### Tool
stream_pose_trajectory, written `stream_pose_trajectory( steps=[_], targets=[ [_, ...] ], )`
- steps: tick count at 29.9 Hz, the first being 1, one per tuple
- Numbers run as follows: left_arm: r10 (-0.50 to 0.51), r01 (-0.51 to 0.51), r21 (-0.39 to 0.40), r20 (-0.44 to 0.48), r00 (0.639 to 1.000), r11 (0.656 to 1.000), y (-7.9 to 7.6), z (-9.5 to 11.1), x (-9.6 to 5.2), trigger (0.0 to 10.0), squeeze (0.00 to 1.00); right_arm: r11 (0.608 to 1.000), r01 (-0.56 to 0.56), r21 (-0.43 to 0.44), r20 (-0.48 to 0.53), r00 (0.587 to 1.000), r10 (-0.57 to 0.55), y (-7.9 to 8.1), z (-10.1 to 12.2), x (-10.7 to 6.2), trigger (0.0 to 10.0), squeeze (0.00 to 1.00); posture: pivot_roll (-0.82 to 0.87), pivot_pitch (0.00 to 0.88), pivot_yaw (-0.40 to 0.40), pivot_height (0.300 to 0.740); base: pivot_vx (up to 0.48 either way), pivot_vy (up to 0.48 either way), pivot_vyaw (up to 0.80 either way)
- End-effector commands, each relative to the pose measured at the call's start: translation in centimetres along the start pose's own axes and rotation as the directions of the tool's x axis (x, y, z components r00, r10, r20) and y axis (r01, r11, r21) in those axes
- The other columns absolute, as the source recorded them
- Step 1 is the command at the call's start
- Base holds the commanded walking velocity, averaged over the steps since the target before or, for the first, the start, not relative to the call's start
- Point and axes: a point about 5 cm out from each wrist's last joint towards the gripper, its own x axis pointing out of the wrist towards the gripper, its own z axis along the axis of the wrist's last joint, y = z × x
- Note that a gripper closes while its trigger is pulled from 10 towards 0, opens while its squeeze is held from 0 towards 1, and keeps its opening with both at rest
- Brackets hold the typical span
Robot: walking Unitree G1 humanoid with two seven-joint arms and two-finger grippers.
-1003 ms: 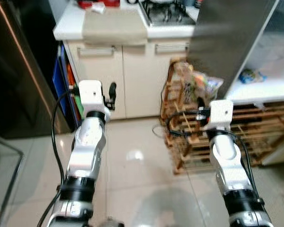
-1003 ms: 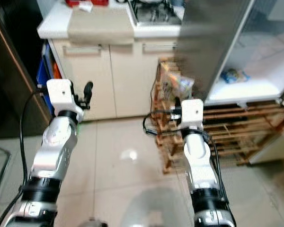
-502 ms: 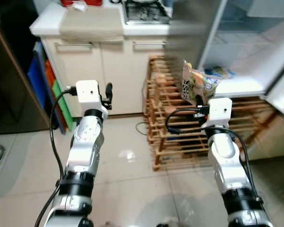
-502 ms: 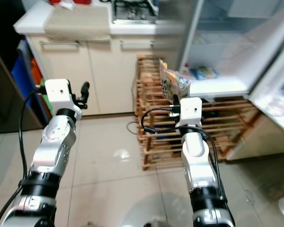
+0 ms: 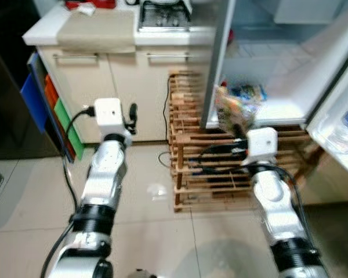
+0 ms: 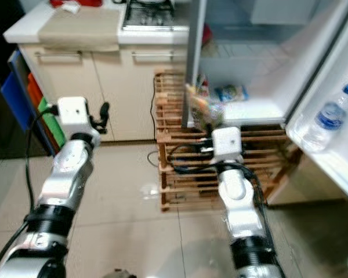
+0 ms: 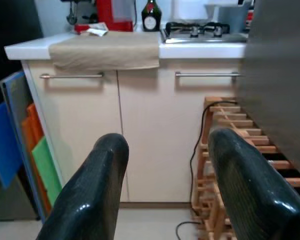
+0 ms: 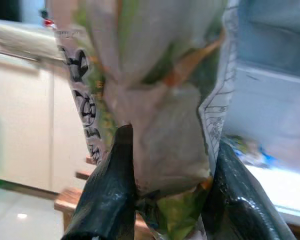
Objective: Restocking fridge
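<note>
We see the right gripper (image 8: 165,200) clamped on a crinkly snack bag (image 8: 155,100), raised before the open fridge (image 5: 290,87) above the wooden rack (image 5: 191,168); another packet (image 6: 231,92) lies on the fridge shelf. Left gripper (image 7: 172,195) is spread wide, holding nothing, facing the cabinet (image 7: 140,125).

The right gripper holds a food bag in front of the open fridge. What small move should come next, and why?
Probably carry the bag forward and up toward the fridge shelf. The right gripper is shut on it just before the shelf's front edge, above the wooden rack; another packet already lies on that shelf. The left gripper is open.
</note>
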Motion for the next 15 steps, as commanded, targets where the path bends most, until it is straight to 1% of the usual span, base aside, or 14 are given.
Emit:
stream_pose_trajectory(
  steps=[1, 2, 4, 6, 7, 13, 15],
  targets=[
    [-0.065, 0.065, 0.008, 0.059, 0.996, 0.998, -1.5, 0.92, 0.16, 10.0, 0.0, 1.0, 0.029, -0.011, 0.01, 1.0, -0.029, -1.16, 0.33, 0.09, 0.0, 0.0, -0.07, 0.0, 0.03, 0.74, 0.0, 0.0, 0.0],
    [-0.065, 0.065, 0.008, 0.059, 0.996, 0.998, -1.5, 0.92, 0.16, 10.0, 0.0, 1.0, 0.029, -0.011, 0.01, 1.0, -0.029, -1.16, 0.33, 0.09, 0.0, 0.0, -0.07, 0.0, 0.03, 0.74, 0.0, 0.0, 0.0],
    [-0.091, 0.088, 0.036, 0.082, 0.992, 0.995, -1.78, 1.19, 0.11, 10.0, 0.0, 1.0, 0.022, -0.012, -0.001, 1.0, -0.022, -1.06, 0.19, 0.18, 0.0, 0.0, -0.07, 0.0, 0.031, 0.74, 0.0, 0.0, 0.0],
    [-0.093, 0.09, 0.041, 0.085, 0.992, 0.995, -1.82, 1.2, 0.08, 10.0, 0.0, 1.0, 0.021, -0.012, -0.002, 1.0, -0.021, -1.01, 0.17, 0.2, 0.0, 0.0, -0.07, 0.0, 0.031, 0.74, 0.0, 0.0, 0.0],
    [-0.101, 0.099, 0.025, 0.091, 0.991, 0.995, -1.89, 1.24, 0.03, 10.0, 0.0, 1.0, 0.02, -0.012, -0.001, 1.0, -0.02, -0.96, 0.19, 0.24, 0.0, 0.0, -0.07, 0.0, 0.031, 0.74, 0.398, -0.262, 0.0],
    [-0.099, 0.097, 0.025, 0.089, 0.991, 0.995, -1.65, 1.21, 0.17, 10.0, 0.0, 1.0, 0.021, -0.011, 0.002, 1.0, -0.021, -0.97, 0.28, 0.34, 0.0, 0.0, -0.07, 0.0, 0.03, 0.74, 0.409, -0.247, 0.0],
    [-0.091, 0.09, 0.019, 0.087, 0.992, 0.996, -1.49, 1.07, 0.23, 10.0, 0.0, 1.0, 0.02, -0.011, 0.005, 1.0, -0.02, -0.99, 0.34, 0.38, 0.0, 0.0, -0.07, 0.0, 0.03, 0.74, 0.424, 0.0, 0.0]
  ],
)
